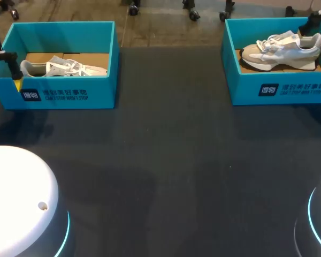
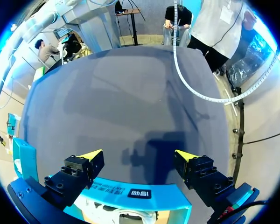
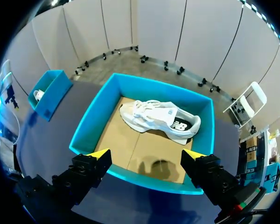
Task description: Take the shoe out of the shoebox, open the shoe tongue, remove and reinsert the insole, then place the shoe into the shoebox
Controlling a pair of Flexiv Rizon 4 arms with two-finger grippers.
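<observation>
Reading across from my left, nothing of the task looks done yet. The left shoebox (image 1: 64, 91) stands at the far left of the desk (image 1: 166, 160) with a white shoe (image 1: 64, 68) lying inside it, laces up. My left arm (image 1: 1, 56) sits at that box's outer end. In the left wrist view its jaws stand wide apart over the box wall with nothing between them. The middle of the desk carries nothing belonging to the task. At the far right, the right shoebox (image 1: 278, 88) holds a second pale shoe (image 1: 281, 49), which lies toward the far side of the cardboard floor. My right arm (image 1: 316, 21) comes in by that box's far corner. Its jaws are also spread wide, hanging above the near wall and gripping nothing. So I judge we are at step 1. Lifting a shoe out, opening the tongue, pulling and refitting the insole, and putting the shoe back all remain. I cannot tell from here which of the 2 shoes is meant first.
</observation>
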